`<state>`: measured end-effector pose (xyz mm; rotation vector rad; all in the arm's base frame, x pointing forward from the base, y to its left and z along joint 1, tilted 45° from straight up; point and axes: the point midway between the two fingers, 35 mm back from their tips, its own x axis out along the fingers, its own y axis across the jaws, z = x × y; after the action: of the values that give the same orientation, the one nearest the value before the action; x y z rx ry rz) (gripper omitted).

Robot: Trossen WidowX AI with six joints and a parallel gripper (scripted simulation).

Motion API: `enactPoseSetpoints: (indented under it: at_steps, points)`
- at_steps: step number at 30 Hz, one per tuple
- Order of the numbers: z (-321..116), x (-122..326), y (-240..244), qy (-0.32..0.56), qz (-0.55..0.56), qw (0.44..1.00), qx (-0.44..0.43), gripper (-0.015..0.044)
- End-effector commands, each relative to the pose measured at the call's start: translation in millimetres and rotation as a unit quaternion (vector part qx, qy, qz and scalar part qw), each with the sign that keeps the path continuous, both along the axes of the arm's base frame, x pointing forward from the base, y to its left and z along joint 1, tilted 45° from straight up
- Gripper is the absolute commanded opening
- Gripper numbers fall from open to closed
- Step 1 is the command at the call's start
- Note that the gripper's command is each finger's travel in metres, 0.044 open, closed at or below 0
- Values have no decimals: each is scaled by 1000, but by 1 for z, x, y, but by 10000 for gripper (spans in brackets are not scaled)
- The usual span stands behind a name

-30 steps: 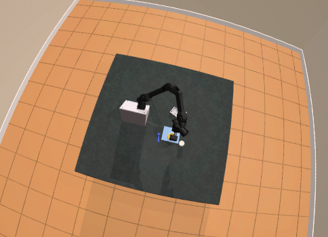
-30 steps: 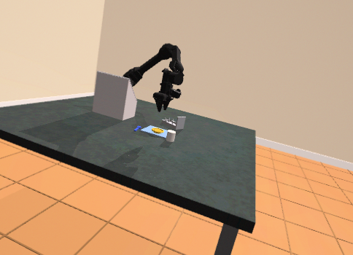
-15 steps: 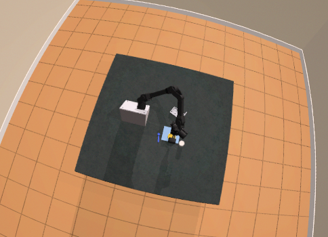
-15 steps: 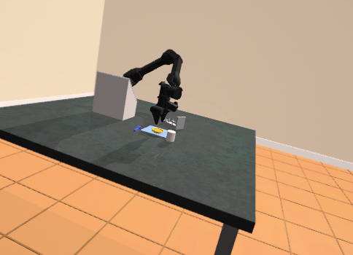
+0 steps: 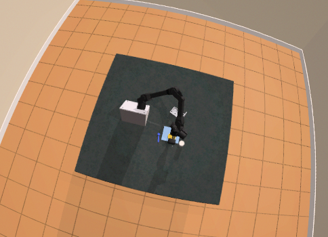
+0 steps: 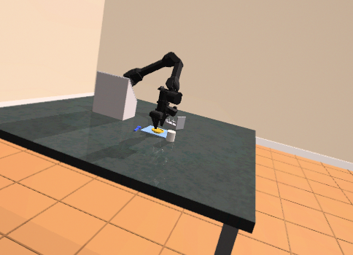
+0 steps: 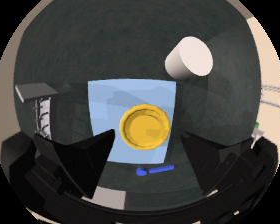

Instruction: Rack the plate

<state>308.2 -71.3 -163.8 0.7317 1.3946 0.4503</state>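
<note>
Hand point(image 7: 145, 156) open, poised above plate point(image 7: 144, 127), not touching

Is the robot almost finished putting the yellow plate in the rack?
Not nearly. Nothing looks done: the plate lies flat on the blue mat, and the dish rack stands apart with no plate in it. In hand now: the gripper hangs open just above the plate, one of the fingers on each side, holding nothing. Left: grab it, carry it, stand it between the rails, let go, move away.
</note>
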Motion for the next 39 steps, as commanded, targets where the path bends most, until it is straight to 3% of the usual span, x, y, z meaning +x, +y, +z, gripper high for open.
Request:
enactPoseSetpoints:
  at_steps: [1,23,34,39]
  points:
    - [-6,-1,8,4,-1,1000,4,400]
    - [-18,2,23,4,-1,1000,6,386]
    - [-18,2,23,4,-1,1000,6,312]
    - [-9,3,10,4,-1,1000,3,181]
